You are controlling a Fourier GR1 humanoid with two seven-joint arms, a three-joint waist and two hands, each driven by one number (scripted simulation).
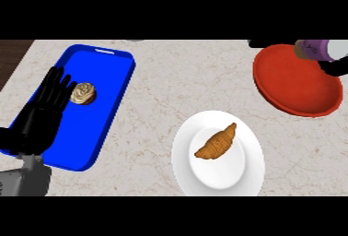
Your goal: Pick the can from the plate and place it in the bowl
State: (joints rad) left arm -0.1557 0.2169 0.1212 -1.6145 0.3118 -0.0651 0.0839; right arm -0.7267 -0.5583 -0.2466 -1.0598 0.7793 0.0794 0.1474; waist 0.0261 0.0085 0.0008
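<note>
1. Nearest, the white plate [217, 154] on the worktop [183, 78] carries only a croissant [216, 144].
2. Left of the plate, the left robot hand [42, 108] rests, fingers straight, over a blue tray [108, 99] beside a pastry [83, 93].
3. Beyond the plate, the right robot hand [333, 67] clasps the can [319, 49] over the red bowl [296, 85]. This looks like the placing step; next, lower and release.
4. No label is legible.

Bare counter [170, 78] lies between tray [112, 69] and bowl [299, 92].
</note>
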